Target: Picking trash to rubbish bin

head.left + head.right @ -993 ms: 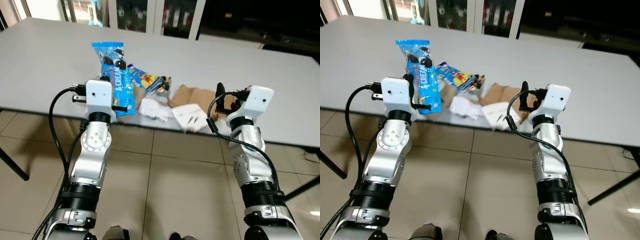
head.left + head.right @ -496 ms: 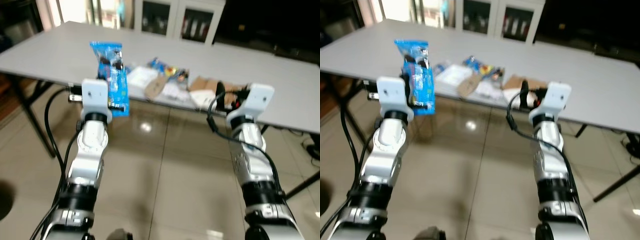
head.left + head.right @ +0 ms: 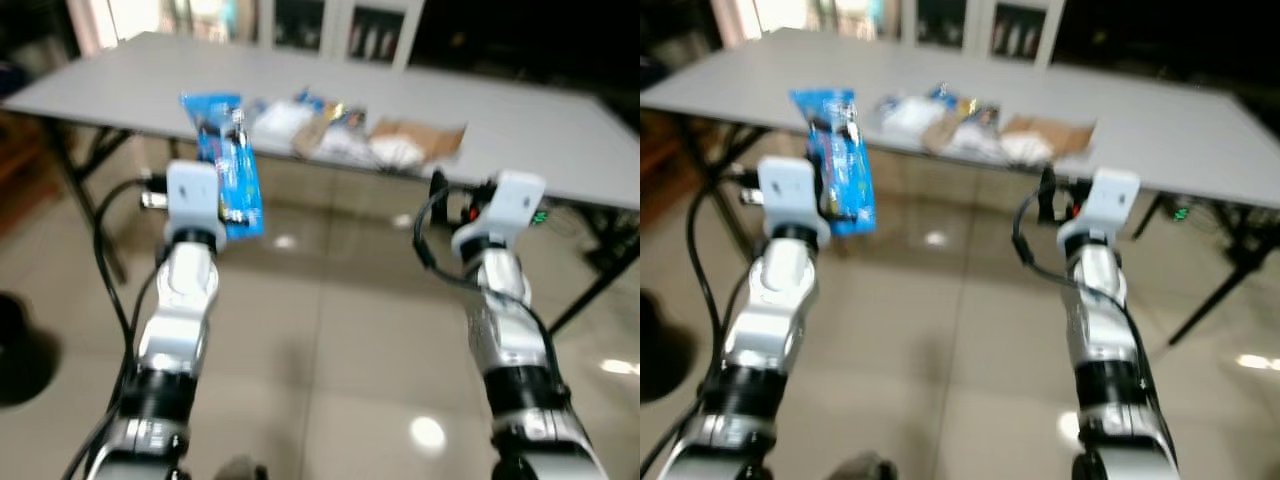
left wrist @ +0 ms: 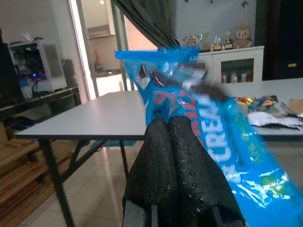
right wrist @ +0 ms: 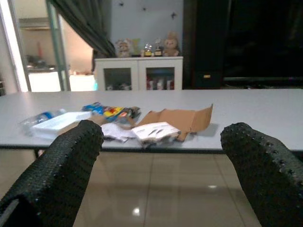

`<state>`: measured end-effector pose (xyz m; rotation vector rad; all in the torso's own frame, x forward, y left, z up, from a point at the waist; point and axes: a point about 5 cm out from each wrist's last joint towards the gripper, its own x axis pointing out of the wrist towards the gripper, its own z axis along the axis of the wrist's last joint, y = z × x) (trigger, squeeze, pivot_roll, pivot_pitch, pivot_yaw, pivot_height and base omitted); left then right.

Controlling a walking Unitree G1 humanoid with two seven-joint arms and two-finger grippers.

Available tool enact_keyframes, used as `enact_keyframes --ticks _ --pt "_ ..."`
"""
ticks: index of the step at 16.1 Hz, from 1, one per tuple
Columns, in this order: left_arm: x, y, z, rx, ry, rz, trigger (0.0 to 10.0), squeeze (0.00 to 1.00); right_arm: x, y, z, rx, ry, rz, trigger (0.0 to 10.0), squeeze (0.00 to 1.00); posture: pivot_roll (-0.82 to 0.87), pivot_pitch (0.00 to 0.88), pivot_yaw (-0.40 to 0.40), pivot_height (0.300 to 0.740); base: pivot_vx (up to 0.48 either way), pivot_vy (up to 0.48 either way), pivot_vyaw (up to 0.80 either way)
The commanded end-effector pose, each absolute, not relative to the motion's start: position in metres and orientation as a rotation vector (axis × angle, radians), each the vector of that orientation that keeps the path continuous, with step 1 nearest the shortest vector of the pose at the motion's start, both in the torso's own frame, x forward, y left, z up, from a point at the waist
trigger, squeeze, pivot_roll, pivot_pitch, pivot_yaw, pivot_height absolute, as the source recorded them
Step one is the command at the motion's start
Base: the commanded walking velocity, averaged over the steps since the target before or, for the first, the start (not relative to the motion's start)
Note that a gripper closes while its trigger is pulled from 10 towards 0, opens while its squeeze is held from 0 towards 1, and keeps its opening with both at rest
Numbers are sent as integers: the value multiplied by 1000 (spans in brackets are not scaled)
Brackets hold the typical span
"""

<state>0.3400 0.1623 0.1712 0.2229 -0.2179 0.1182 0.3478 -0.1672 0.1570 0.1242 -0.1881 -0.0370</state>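
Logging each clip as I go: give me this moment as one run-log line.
left gripper: shut on blue snack wrapper | right gripper: open, holding nothing | remaining trash: on grey table | robot: standing back from table

The counter (image 3: 540,130) stands ahead of the robot across open tiled floor (image 3: 330,370), well apart from both arms, and near its front edge lies a cluster of litter: a clear plastic pack (image 5: 54,121) at the robot's left end, a small snack wrapper (image 5: 110,111) just behind it, crumpled white paper (image 5: 154,131) in the middle, and torn cardboard (image 5: 182,119) at the right end, touching the paper. The left pincer (image 4: 176,156) is raised over the floor short of the counter, pinched on the side edge of a cookie wrapper (image 3: 228,165) that reaches above and below its fingertips, left of the litter. The right pincer (image 5: 163,156) is raised level with it on the right, fingers spread wide, facing the cardboard end of the cluster, and behind the counter a cabinet (image 5: 139,73) stands against the wall.
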Motion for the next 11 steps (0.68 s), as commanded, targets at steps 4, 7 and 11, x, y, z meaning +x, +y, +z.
enact_keyframes --ticks 4,7,11 --pt "342 154 167 205 -194 72 10000 0 348 -166 158 97 -181 -28 10000 0 1 25 -90 740 0 0 800" --pt "342 153 167 208 -190 71 10000 0 348 -164 157 94 -175 -14 10000 0 -1 35 -91 740 0 0 800" --pt "342 152 167 200 -187 66 10000 0 348 -162 156 91 -167 0 10000 0 3 42 -93 740 0 0 800"
